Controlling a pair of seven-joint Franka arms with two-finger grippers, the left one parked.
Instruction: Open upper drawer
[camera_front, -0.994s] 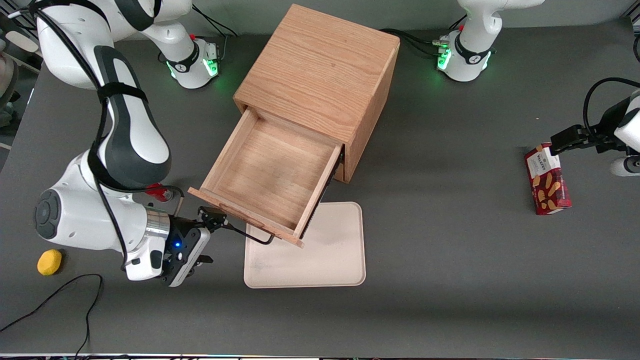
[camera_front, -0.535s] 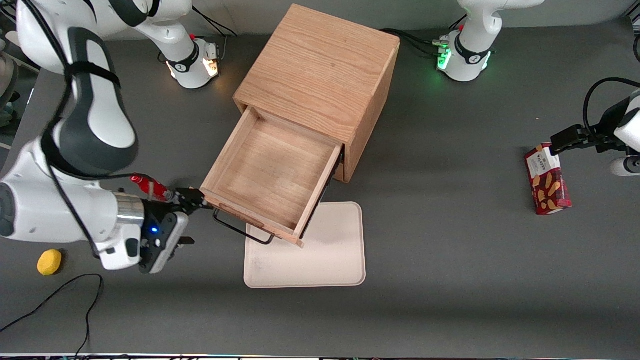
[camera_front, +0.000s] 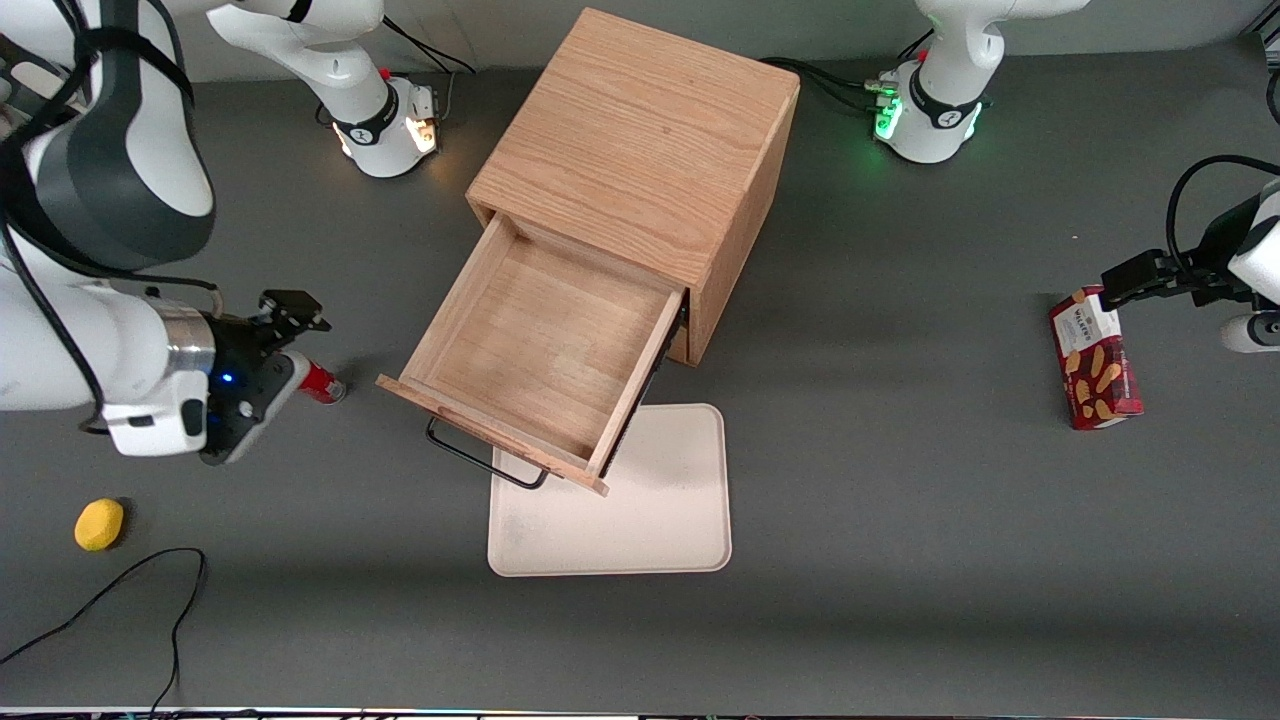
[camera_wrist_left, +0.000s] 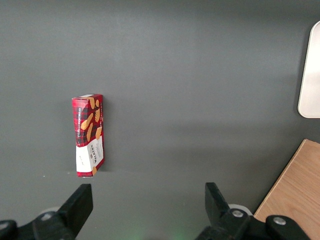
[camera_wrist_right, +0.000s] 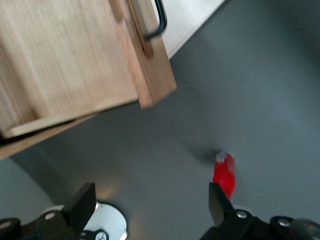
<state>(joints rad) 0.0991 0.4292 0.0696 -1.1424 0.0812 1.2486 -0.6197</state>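
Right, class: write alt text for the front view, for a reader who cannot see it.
The upper drawer stands pulled out of a wooden cabinet, over a beige tray. The open gripper hangs clear of it, above a red bottle.

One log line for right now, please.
upper drawer: pulled out | handle: free | gripper: open, empty, away from drawer, above red bottle

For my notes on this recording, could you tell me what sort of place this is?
Probably a robotics lab: a grey table with bolted-down arm bases, one light-oak cube cabinet, its upper drawer pulled out, and the working arm's open claw above a small red bottle.
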